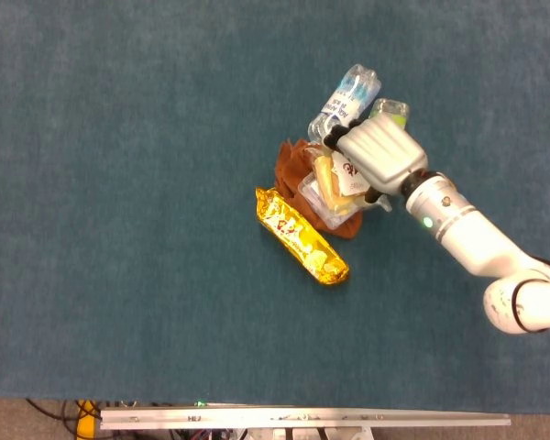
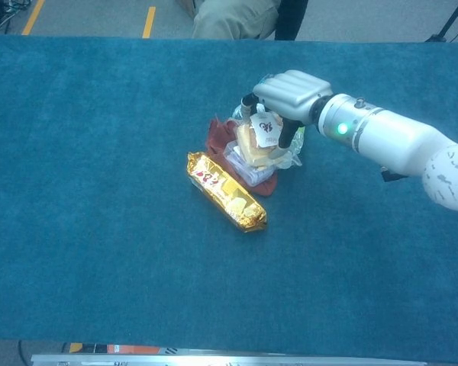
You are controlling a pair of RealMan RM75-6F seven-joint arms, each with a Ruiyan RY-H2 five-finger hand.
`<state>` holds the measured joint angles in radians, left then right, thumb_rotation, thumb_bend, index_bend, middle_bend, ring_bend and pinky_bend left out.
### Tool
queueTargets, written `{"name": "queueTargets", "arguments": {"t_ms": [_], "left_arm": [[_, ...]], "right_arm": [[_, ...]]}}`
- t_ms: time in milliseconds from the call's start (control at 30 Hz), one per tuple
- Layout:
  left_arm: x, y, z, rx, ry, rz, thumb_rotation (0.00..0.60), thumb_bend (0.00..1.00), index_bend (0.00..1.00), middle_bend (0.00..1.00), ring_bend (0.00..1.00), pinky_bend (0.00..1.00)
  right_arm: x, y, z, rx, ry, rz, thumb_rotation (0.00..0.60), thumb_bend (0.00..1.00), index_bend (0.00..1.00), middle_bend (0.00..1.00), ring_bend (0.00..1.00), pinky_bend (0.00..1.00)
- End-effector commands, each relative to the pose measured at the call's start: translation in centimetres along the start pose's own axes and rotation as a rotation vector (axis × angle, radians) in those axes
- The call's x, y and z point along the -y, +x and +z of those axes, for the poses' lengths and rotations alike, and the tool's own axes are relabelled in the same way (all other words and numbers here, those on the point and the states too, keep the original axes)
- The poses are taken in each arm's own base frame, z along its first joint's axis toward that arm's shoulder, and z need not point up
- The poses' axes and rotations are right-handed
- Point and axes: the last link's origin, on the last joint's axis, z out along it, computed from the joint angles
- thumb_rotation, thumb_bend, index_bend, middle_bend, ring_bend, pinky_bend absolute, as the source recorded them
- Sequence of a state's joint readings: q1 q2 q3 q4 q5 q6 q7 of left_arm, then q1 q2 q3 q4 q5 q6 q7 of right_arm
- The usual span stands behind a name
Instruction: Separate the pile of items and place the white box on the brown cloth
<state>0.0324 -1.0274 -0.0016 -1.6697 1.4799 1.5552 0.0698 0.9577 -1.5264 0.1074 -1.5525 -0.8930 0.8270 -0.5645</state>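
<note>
The pile lies mid-table on a brown cloth [image 1: 290, 166] [image 2: 216, 138]. A whitish box [image 1: 315, 201] [image 2: 243, 168] rests on the cloth, and a clear packet of yellow pastry [image 1: 330, 180] [image 2: 253, 140] sits tilted on top of it. My right hand [image 1: 378, 153] [image 2: 290, 91] is over the pile from the right, its fingers curled around the pastry packet. The white label of the packet shows just below the fingers. My left hand appears in neither view.
A gold-wrapped snack bar [image 1: 302, 236] [image 2: 227, 191] lies diagonally against the cloth's near-left side. A water bottle [image 1: 350, 92] and a green-labelled item [image 1: 390, 111] lie behind the hand. Blue carpet covers the table all around.
</note>
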Motion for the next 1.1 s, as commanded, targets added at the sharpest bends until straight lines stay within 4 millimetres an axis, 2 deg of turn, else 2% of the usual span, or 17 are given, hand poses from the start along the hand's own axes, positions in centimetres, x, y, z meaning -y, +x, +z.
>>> {"name": "queueTargets", "arguments": {"t_ms": [33,333,500,767,1100], "left_arm": [[0.0,0.0,0.0,0.002,-0.001,0.001,0.6,0.35,0.29,0.28,0.25,0.19],[0.0,-0.1,0.1,0.003,0.0,0.003,0.6,0.35,0.29,0.28,0.25,0.19],[0.0,0.0,0.1,0.003,0.001,0.006,0.6,0.35,0.29,0.28,0.25,0.19],[-0.3,0.0,0.0,0.005,-0.003,0.007,0.6,0.35,0.29,0.28,0.25,0.19],[-0.4,0.2,-0.3,0.004,-0.001,0.009,0.6,0.35,0.29,0.28,0.25,0.19]], "right_arm": [[-0.1,0.0,0.0,-0.012,-0.006,0.008,0.6,0.0,0.52,0.44,0.47,0.63],[-0.3,1.6,-0.5,-0.08,0.0,0.087,0.6,0.0,0.54,0.46,0.51,0.66],[0.6,2.8,-1.7,-0.119,0.058,0.15,0.6,0.0,0.54,0.47,0.51,0.66],[3.3,4.4,-4.3,-0.149,0.217,0.236,0.6,0.0,0.55,0.47,0.51,0.66],[7.7,4.0,-6.3,-0.127,0.414,0.233,0.6,0.0,0.55,0.47,0.51,0.66]]}}
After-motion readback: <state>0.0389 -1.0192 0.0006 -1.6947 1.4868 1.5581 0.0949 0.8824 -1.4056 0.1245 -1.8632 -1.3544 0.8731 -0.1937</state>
